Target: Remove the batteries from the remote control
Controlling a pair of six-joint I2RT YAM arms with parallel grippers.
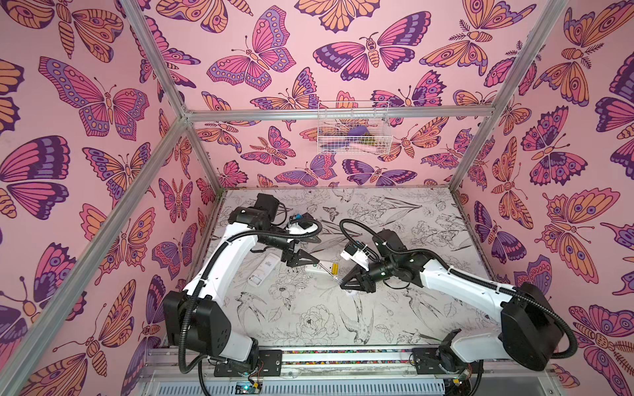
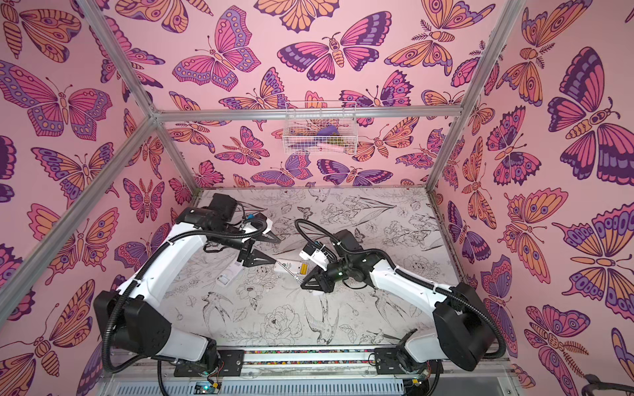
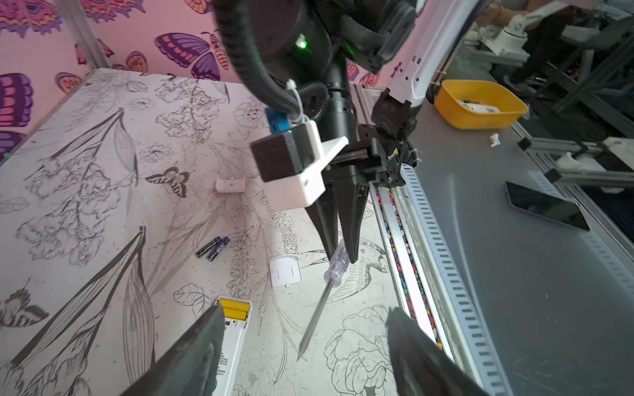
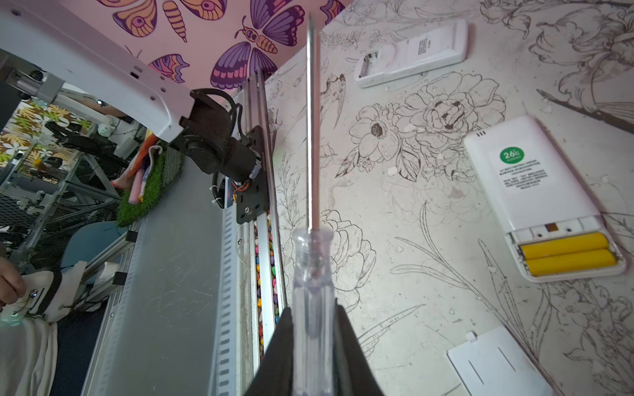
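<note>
Right wrist view: two yellow batteries seated in remote compartment.
Noted right end effector clenched on screwdriver, left end effector released.

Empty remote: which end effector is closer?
Left. The left end effector sits open just right of the empty remote in a top view; the right end effector, holding the screwdriver, is farther off, past the other remote.

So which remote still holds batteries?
The remote with the green sticker: two yellow batteries lie in its bay; the other remote shows an empty bay.
</note>
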